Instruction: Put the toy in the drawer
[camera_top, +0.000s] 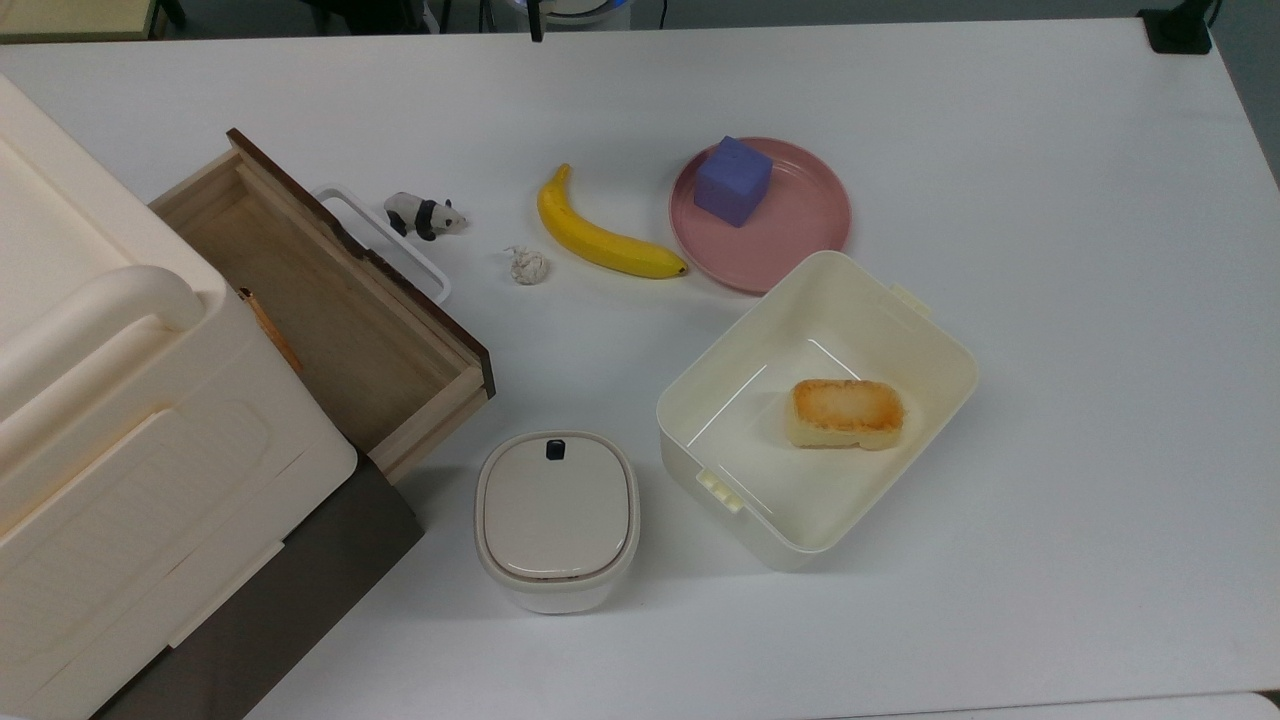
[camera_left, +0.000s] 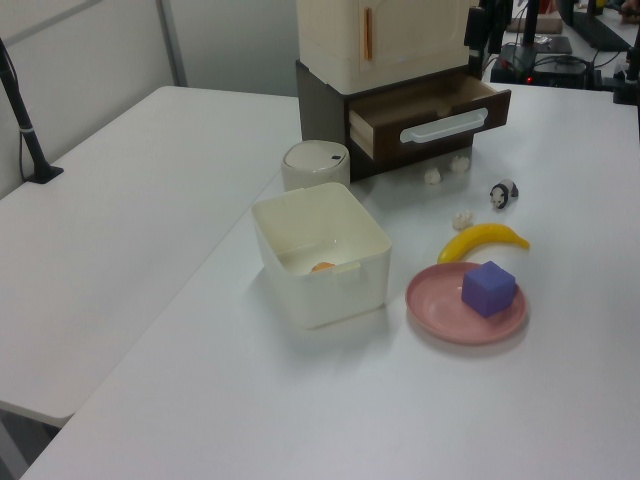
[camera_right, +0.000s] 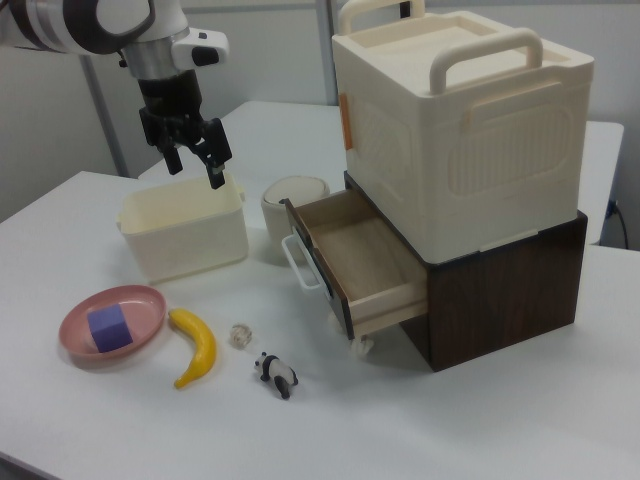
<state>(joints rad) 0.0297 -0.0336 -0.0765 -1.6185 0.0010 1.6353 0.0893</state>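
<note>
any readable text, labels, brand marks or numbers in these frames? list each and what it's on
None readable.
The cream storage box, drawer, lidded container, cream tub, pink plate and purple cube show plain surfaces.
The arm above the gripper shows no legible marking.

Bench (camera_left: 150, 230): white, matte | adjoining white table (camera_left: 90, 190) at the left view's left | wall (camera_right: 260, 55): pale grey panels with metal posts | light: even, soft shadows
</note>
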